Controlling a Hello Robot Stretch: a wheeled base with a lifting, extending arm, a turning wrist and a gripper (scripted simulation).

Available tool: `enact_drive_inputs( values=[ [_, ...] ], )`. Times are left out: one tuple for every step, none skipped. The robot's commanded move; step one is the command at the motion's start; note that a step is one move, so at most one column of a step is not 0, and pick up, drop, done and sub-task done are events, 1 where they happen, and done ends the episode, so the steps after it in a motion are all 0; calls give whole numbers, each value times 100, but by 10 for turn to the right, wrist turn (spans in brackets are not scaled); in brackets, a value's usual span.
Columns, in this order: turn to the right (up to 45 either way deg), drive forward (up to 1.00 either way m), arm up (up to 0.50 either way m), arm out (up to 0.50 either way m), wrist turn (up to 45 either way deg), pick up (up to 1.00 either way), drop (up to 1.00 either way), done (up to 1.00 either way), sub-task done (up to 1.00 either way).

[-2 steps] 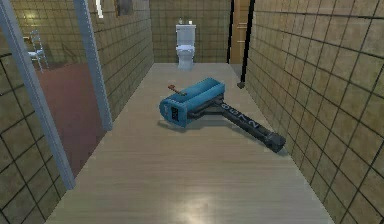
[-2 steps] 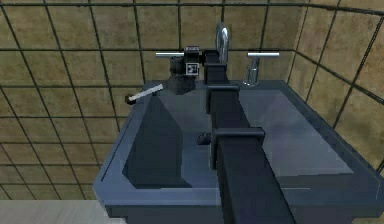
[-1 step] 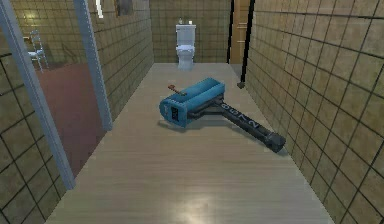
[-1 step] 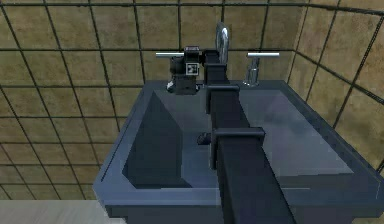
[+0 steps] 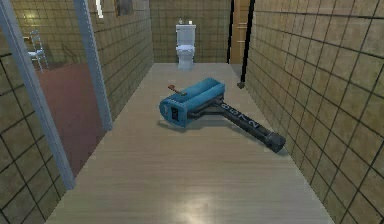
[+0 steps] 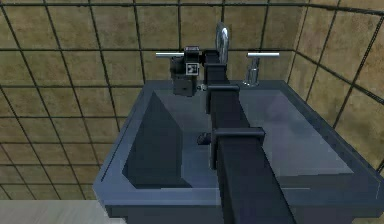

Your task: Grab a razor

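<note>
Stretched over the sink (image 6: 300, 130) toward the faucet (image 6: 223, 45), presumably searching; no telling of anything held in the pincer (image 6: 184, 80). Better aimed at the blue razor (image 5: 200, 100) on the floor (image 5: 130, 170).

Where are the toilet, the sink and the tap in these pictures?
toilet (image 5: 186, 48): forward view, on its bowl.
sink (image 6: 290, 128): arm side view, on its bare basin.
tap (image 6: 224, 38): arm side view, on its curved spout.

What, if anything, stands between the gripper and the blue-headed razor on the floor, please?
Nothing visible crowds the razor: it lies on bare floor. The gripper is at the sink, near the faucet, so the sink's rim may lie between them. The path itself cannot be judged.
</note>
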Motion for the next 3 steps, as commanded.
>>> enact_drive_inputs(
  values=[
    [0, 0, -22, 0, 0, 0, 0, 0, 0],
    [0, 0, 0, 0, 0, 100, 0, 0, 0],
    [0, 0, 10, 0, 0, 0, 0, 0, 0]
  ],
)
